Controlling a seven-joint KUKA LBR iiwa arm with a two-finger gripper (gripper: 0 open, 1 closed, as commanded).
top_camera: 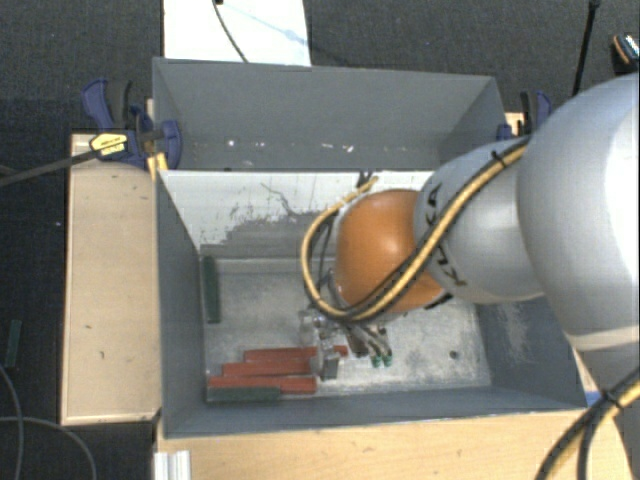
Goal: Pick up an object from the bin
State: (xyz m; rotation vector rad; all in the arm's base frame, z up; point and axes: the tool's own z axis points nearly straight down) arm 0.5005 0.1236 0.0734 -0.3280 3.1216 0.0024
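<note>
Gripper (350,356) sits low at the right end of the red blocks (265,373) by the bin's (180,298) front wall, probably because that end is clear of the walls, but you can't tell under the orange cover (380,248) how wide it's open or whether it grips anything.

Dark, carpet-like floor (400,13) all around, evenly lit. A black cable (45,167) snakes in from the left edge, and another thin cable (590,28) runs down across the floor at upper right.
</note>
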